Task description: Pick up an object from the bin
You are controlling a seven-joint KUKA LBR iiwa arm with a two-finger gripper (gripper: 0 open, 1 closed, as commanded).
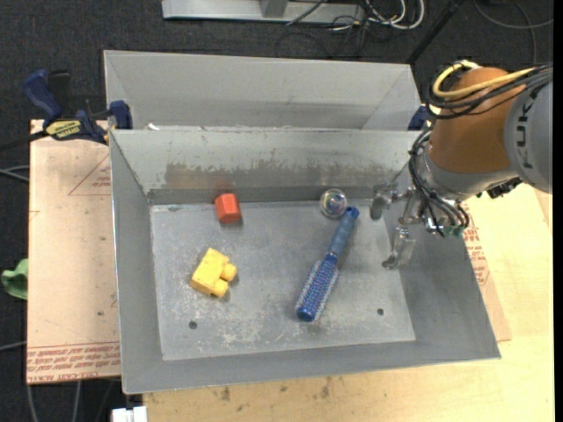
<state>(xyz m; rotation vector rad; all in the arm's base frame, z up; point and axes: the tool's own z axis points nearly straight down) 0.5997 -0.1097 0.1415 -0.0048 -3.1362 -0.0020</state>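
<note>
My gripper (390,229) hangs over the right edge of the bin floor, by the right wall. Its two metal fingers stand apart, and I see nothing between them. A blue hairbrush (326,266) lies slantwise just to its left, handle pointing up towards the back wall. At the handle's tip, by the back wall, rests a small clear ball (333,203).
A small red block (228,208) sits against the back wall at the left. A yellow toy brick (214,273) lies on the left part of the floor. The arm with its orange cover and cables reaches in over the right rim.
</note>
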